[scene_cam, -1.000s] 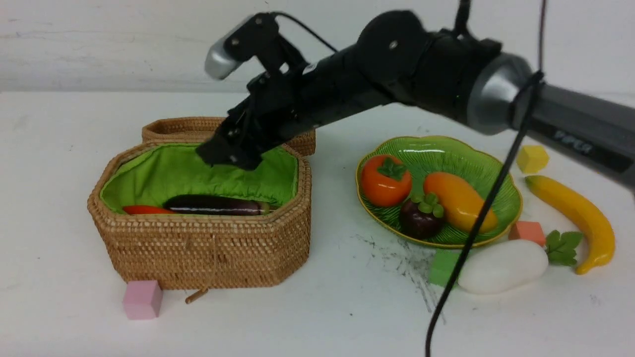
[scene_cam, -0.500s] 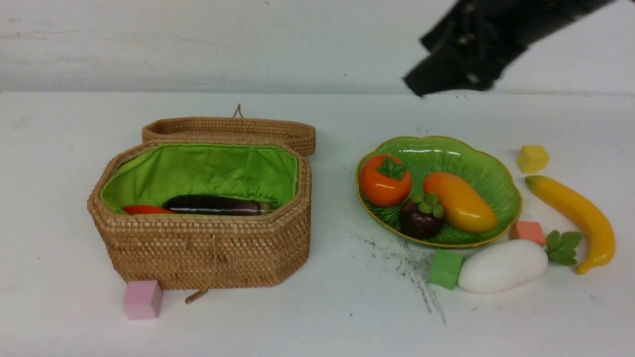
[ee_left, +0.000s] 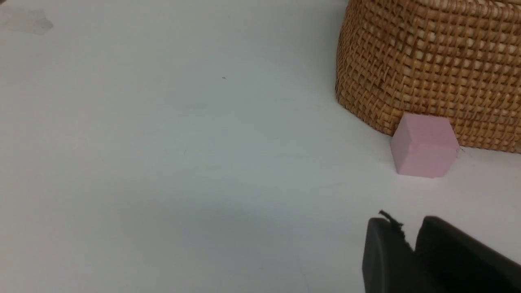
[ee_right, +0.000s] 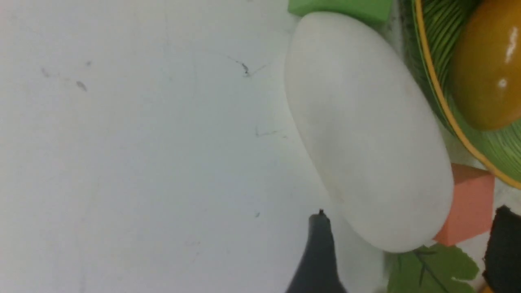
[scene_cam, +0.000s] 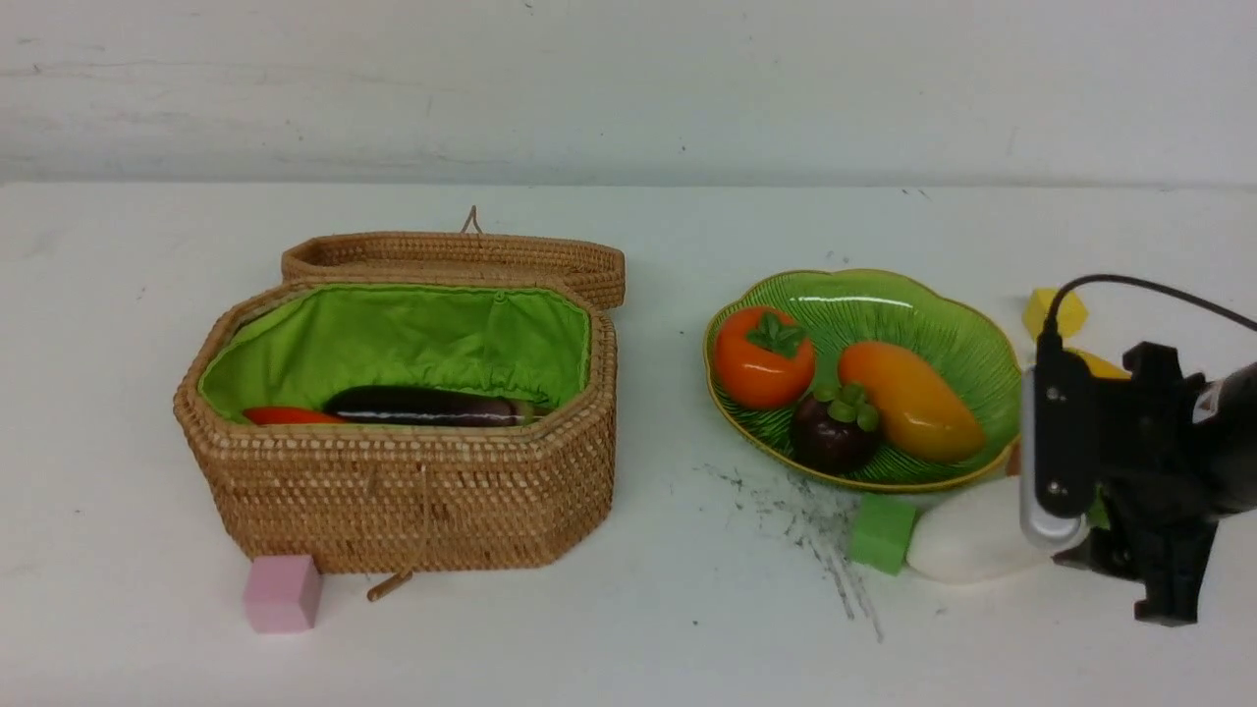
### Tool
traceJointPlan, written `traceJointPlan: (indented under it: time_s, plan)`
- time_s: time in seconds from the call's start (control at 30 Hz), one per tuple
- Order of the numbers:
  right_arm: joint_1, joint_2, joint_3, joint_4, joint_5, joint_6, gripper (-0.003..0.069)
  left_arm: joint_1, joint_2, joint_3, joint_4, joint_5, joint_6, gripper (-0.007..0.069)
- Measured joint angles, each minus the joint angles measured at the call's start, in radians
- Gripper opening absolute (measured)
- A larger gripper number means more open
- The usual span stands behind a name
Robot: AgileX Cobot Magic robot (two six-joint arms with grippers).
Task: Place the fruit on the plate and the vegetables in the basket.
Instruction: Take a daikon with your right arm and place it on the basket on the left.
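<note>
Radish [scene_cam: 962, 540], white and oval, lies on its side on the tabletop [scene_cam: 628, 648] just in front of the plate [scene_cam: 884, 287], toward that dish's right side; we cannot tell whether it touches the rim. Our right end effector [ee_right: 412, 211] is down at its leafy end, released. The dark fingers [ee_right: 319, 252] are spread wide on either side of the radish's tip and its green leaves [ee_right: 431, 272], and we see no firm contact. A green cube [scene_cam: 881, 533] sits against the radish's other tip, also in front of the plate. A salmon cube [ee_right: 472, 203] sits between the radish and the plate's rim. On the plate we count the persimmon [scene_cam: 763, 356], the mangosteen [scene_cam: 835, 432] and the mango [scene_cam: 910, 400]. To the plate's right, only a yellow sliver of the banana [scene_cam: 1098, 365] shows behind the arm, on the tabletop. Well to the plate's left stands the basket [scene_cam: 393, 491], its lid [scene_cam: 452, 257] thrown back, with the eggplant [scene_cam: 422, 405] and the pepper [scene_cam: 285, 416] lying inside. Farther left of the plate, our left end effector [ee_left: 407, 234] hangs over the tabletop, clenched on nothing, its fingers nearly together.
</note>
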Motion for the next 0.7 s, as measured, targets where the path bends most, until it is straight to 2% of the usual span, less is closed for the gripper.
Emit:
traceJointPlan:
  time_s: [0.7]
  plan:
    - [0.000, 0.202, -0.090, -0.004, -0.034, -0.069, 0.0529, 0.000, 0.000, 0.000, 0.000, 0.000, 0.000, 0.0111]
